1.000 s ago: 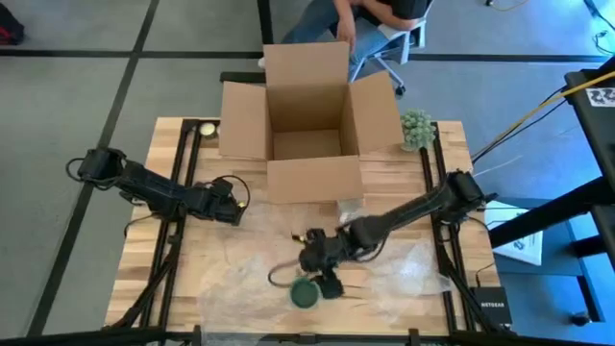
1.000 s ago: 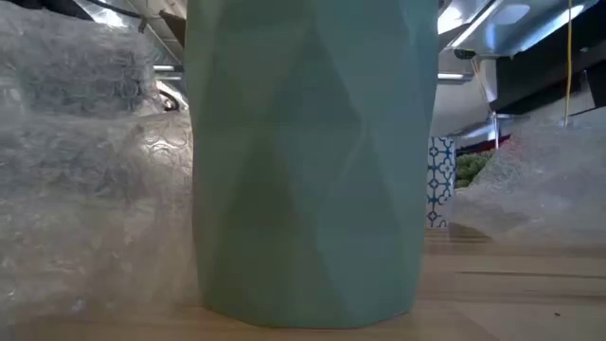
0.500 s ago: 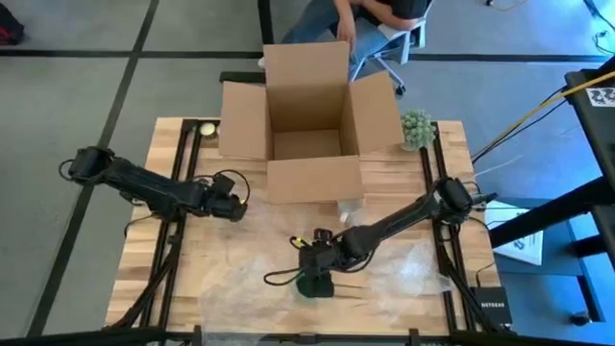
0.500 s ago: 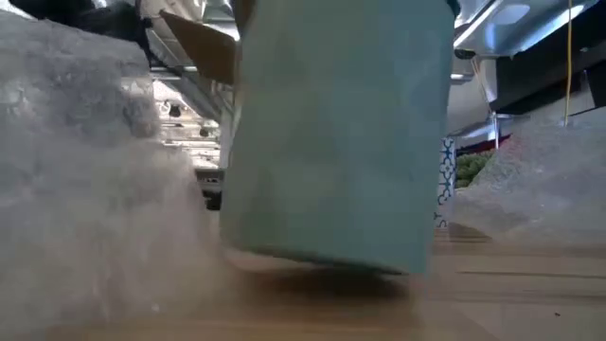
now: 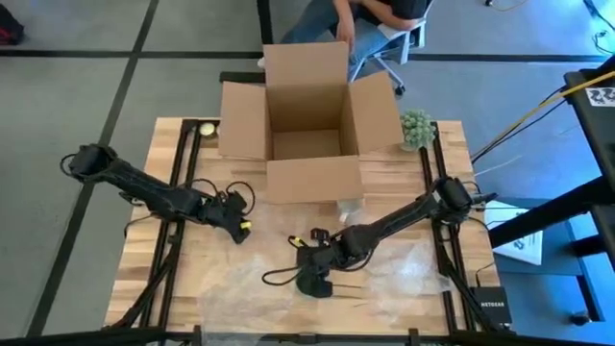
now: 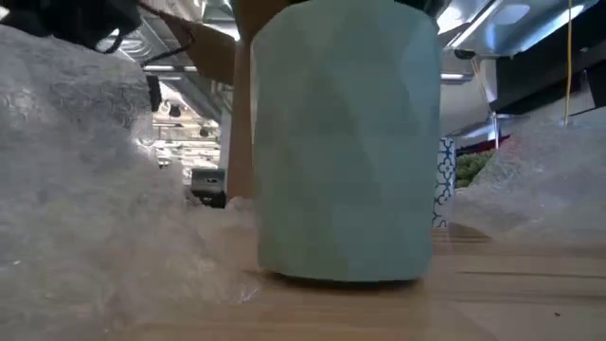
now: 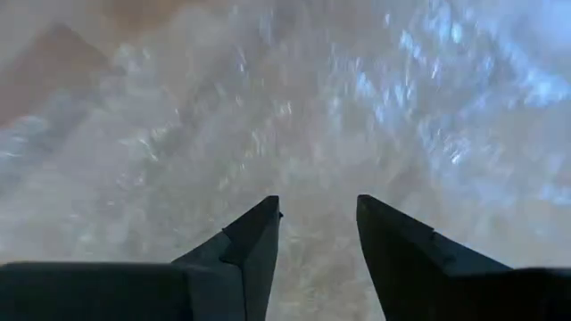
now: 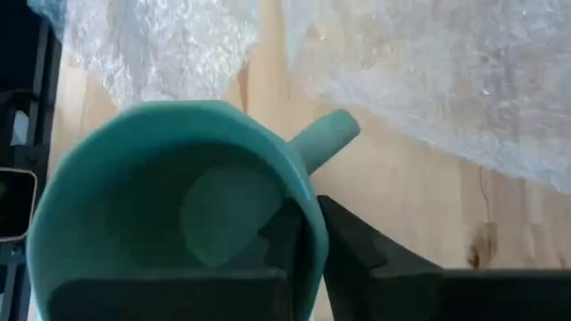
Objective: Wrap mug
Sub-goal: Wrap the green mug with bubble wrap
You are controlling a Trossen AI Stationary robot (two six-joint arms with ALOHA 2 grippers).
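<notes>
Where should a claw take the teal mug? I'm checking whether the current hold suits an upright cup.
By the rim, from above. The mug stands upright with its mouth open, so one finger can drop inside and one outside the thin wall, as the right claw does now beside the handle. The handle points sideways and low, harder to reach.

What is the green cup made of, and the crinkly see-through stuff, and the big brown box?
The mug looks like glazed ceramic: thick rim, smooth matte teal skin with flat facets. The right gripper pinches its rim.
The bubble wrap looks like thin clear plastic: tiny bubbles, shiny crinkles.
The box looks like brown cardboard: dull, stiff flaps folded open.
The table looks like pale wood planks.
</notes>
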